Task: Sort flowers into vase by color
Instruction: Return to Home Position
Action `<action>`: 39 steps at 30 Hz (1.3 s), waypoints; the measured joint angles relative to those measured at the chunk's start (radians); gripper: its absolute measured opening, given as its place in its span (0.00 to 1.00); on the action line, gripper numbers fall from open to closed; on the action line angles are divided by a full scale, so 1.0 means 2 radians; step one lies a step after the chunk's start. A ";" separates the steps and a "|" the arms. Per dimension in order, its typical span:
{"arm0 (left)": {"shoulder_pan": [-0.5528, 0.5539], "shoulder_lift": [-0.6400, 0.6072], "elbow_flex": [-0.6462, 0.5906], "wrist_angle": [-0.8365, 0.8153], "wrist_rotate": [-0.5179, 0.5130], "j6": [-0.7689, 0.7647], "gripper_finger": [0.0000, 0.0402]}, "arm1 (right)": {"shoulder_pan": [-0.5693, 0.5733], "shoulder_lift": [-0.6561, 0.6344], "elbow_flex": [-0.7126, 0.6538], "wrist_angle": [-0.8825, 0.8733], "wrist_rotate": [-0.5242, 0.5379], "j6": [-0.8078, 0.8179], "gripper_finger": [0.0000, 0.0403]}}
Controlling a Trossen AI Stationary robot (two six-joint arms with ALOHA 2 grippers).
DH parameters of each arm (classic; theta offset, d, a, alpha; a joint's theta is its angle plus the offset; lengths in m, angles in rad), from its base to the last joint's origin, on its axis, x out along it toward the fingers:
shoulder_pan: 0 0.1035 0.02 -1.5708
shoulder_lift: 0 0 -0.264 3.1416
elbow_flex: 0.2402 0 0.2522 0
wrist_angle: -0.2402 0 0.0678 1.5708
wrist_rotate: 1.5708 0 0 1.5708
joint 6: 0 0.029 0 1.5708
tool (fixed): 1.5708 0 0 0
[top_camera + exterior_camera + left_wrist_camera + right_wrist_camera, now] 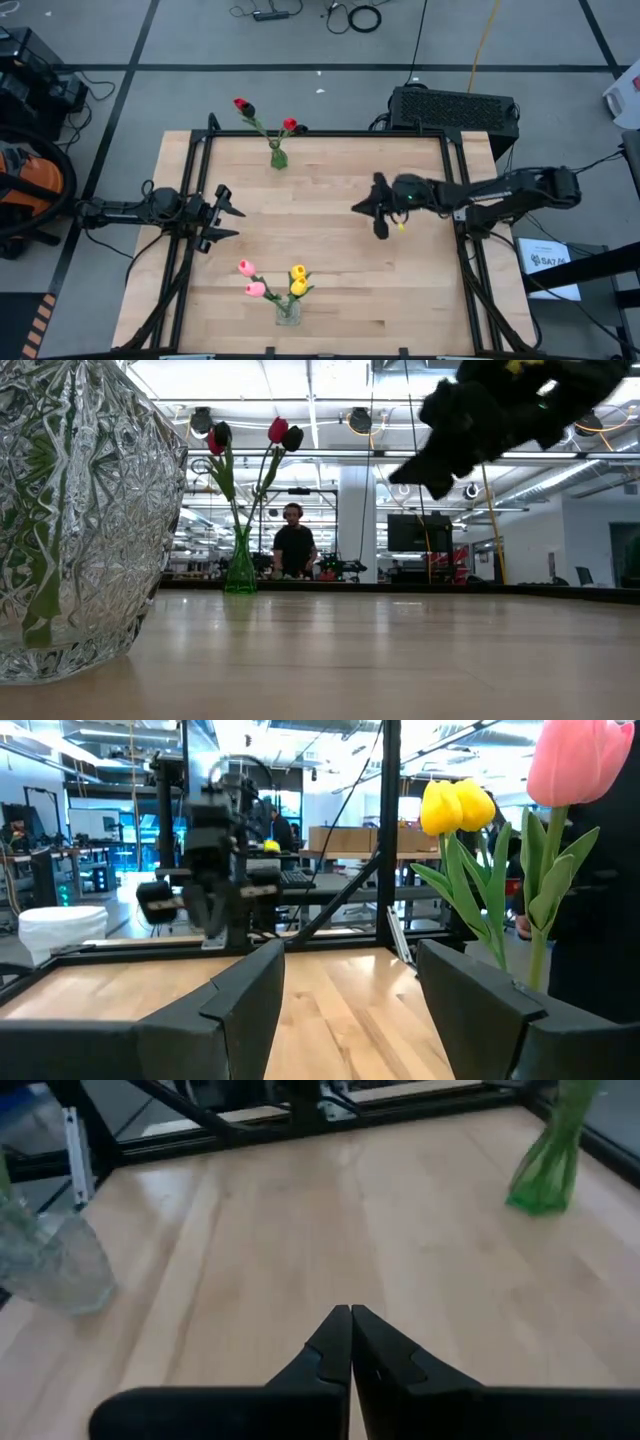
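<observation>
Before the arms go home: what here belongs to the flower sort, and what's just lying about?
Job: green vase with red tulips and dark tulips; clear vase with pink tulips and yellow tulips; left claw, open, at the table's left edge; right claw, shut, above the table's right half.
Lying about: black box, floor cables, orange machine, person beyond the table.

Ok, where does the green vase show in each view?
High: green vase near the upper edge of the table, left of centre.
Low: green vase far back, left of centre.
Left wrist: not in it.
Right wrist: green vase at upper right.
Shared landmark: clear vase, at the opposite edge in high, big at left in low.
</observation>
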 joint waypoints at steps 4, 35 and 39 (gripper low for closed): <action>0.000 0.000 0.000 0.000 0.000 0.000 0.59 | 0.023 -0.053 -0.071 -0.004 0.087 0.040 0.01; 0.000 0.000 0.000 0.000 0.000 0.000 0.59 | 0.029 -0.600 -0.249 -0.190 0.041 0.097 0.01; 0.000 0.000 0.000 0.000 0.000 0.000 0.59 | 0.029 -0.594 -0.249 -0.190 0.041 0.098 0.01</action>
